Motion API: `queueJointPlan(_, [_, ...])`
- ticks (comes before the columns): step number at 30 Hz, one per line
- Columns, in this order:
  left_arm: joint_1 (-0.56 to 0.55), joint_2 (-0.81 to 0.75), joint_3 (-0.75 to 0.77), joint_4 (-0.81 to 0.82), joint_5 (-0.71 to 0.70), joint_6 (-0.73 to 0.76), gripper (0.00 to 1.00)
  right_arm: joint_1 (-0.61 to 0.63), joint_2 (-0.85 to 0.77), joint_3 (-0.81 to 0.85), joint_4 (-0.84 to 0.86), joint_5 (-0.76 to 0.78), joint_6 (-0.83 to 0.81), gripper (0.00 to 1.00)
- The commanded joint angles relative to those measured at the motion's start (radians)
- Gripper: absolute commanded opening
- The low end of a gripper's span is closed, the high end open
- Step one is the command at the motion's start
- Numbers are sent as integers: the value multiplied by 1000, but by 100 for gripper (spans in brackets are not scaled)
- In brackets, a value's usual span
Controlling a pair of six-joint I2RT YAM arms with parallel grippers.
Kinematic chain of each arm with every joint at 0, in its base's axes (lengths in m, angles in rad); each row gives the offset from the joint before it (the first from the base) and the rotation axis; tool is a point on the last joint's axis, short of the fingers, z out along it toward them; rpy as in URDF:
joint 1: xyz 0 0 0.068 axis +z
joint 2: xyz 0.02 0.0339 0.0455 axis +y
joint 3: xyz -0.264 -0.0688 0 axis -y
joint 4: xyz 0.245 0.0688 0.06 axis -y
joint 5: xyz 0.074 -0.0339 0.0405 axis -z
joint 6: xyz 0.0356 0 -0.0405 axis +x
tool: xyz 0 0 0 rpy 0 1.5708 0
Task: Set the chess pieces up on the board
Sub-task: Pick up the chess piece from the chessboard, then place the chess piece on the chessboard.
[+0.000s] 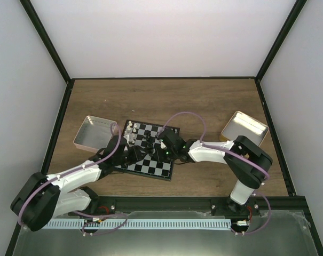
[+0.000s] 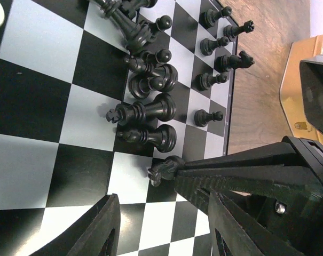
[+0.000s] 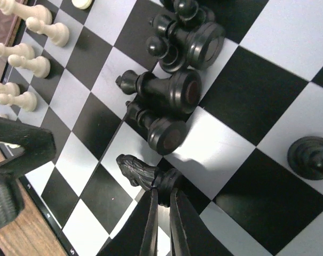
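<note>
Well, knight in the pinch, mid-board, and it's a tight spot
My right gripper [image 3: 161,196] is clamped on the black knight [image 3: 141,172], which lies on its side near the middle of the board [image 3: 257,90], caught only at its base end; my left gripper [image 2: 161,234] hangs just above the board, jaws apart with nothing between them, right next to the right one. Trouble I see: such a slim hold could let the knight swivel or pop free as I lift, and the heap of toppled black pieces [image 3: 177,69] sits just beside it on the board, so a sideways drag would send them rolling; both grippers are close enough over the board to bump if either swings
</note>
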Motion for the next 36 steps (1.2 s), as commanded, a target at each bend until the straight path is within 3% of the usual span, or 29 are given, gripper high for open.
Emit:
queueJointPlan(1, [2, 24, -27, 104, 41, -48, 48, 7, -37, -32, 64, -47, -2, 6])
queueJointPlan(9, [1, 77, -58, 212, 96, -102, 45, 2, -64, -75, 144, -129, 19, 5])
queueJointPlan(22, [-2, 119, -72, 285, 107, -106, 29, -33, -76, -90, 209, -211, 68, 5])
queueJointPlan(28, [-2, 115, -68, 271, 86, -87, 7, -36, -80, -98, 191, -195, 79, 5])
queueJointPlan(30, [-2, 115, -46, 212, 54, -48, 4, -36, -93, -93, 165, -163, 84, 5])
queueJointPlan(32, [-4, 116, -17, 143, 21, 4, 4, -38, -111, -81, 124, -121, 83, 8])
queueJointPlan(36, [-16, 107, 49, 39, -25, 100, 4, -42, -180, -61, 41, 3, 78, 29])
